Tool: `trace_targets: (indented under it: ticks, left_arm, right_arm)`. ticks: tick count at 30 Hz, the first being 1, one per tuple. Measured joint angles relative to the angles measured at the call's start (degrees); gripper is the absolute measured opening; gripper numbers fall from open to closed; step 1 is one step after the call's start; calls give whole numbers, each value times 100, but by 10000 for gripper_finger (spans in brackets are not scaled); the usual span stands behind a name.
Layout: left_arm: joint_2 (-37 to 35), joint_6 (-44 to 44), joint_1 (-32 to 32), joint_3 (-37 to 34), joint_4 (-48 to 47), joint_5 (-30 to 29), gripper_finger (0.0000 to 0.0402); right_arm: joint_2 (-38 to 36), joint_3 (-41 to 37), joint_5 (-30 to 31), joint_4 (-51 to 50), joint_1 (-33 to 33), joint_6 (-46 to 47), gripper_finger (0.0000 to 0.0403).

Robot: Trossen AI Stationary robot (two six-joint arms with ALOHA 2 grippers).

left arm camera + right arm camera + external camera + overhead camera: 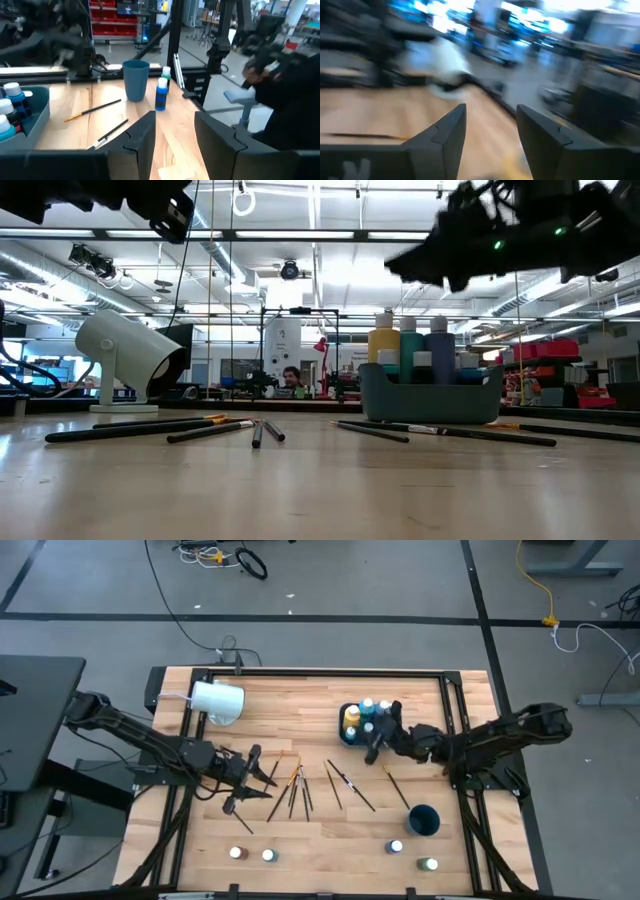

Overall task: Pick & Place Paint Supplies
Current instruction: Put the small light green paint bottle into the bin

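- Releasing above the dark caddy [349, 729], near the table's [320, 840] far edge, called for a straight lift; the left gripper stood apart, empty.
- One white lamp [218, 701] lay at the far-left corner.
- One blue cup [423, 820] stood right.
- Seven-odd brushes [292, 790] lay mid-table beside the left gripper [250, 780], open and empty.
- Four small bottles [267, 855] lined the near edge.

We see two dark, jointed arms of matte black segments, each ending in a pair of flat, angular black fingers [142, 137]. Small green lights glow on the right arm [530, 230].
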Motion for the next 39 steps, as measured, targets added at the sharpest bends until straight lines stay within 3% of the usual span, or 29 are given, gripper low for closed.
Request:
trace_targets:
  ticks: [8, 12, 20, 30, 39]
  left_arm:
    - [927, 8, -2, 0, 608, 600, 144]
    - [1351, 5, -58, 56, 837, 1039, 144]
    - [2059, 278, -412, 66, 1728, 1385, 160]
    - [2948, 269, -934, 66, 1902, 1961, 224]
    - [3705, 261, -1128, 499, 1927, 2017, 231]
  right_arm:
    - [-438, 0, -4112, 36, 275, 616, 171]
    - [-442, 0, -5249, 35, 330, 785, 171]
    - [-442, 0, -5413, 30, 343, 806, 171]
    - [-442, 79, -5096, 67, 343, 724, 171]
    - [-442, 157, -4828, 44, 343, 722, 171]
